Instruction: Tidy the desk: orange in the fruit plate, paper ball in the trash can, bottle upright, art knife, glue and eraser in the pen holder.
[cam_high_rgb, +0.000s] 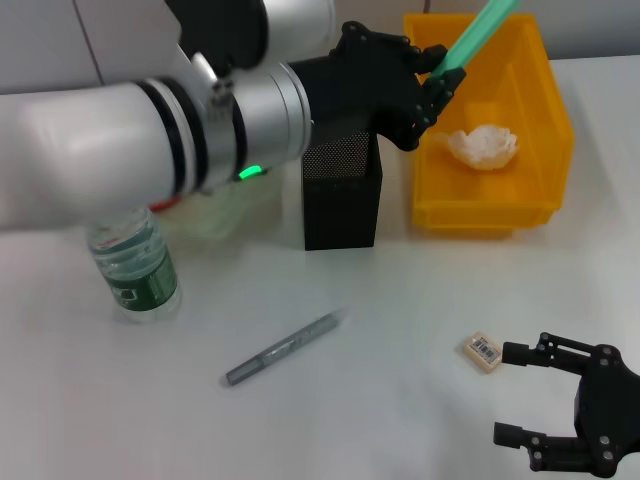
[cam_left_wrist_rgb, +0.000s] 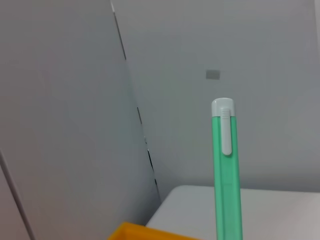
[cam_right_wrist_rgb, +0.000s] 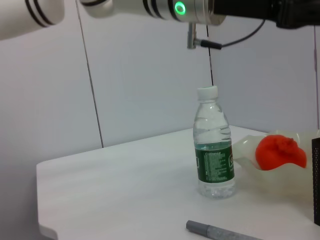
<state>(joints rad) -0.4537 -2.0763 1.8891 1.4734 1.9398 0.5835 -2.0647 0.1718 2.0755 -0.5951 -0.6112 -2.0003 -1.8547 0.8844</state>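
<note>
1. The left gripper (cam_high_rgb: 432, 82) is clenched on a green pen-shaped stick (cam_high_rgb: 478, 33), most likely the glue or the art knife; it hangs tilted, between the pen holder (cam_high_rgb: 342, 195) and the trash can (cam_high_rgb: 490, 125).
2. To do this well, I would bring the stick's lower tip squarely above the holder's mouth, straighten it, then lower it before letting go.
3. The right gripper (cam_high_rgb: 522, 392) waits with fingers spread, just beside the eraser (cam_high_rgb: 484, 351).
4. A grey pen-like tool (cam_high_rgb: 284, 349) lies flat on the table (cam_high_rgb: 400, 420).
5. The bottle (cam_high_rgb: 135, 263) stands upright; the paper ball (cam_high_rgb: 483, 146) sits in the trash can; the orange (cam_right_wrist_rgb: 280, 152) rests in the fruit plate (cam_right_wrist_rgb: 247, 149).
</note>
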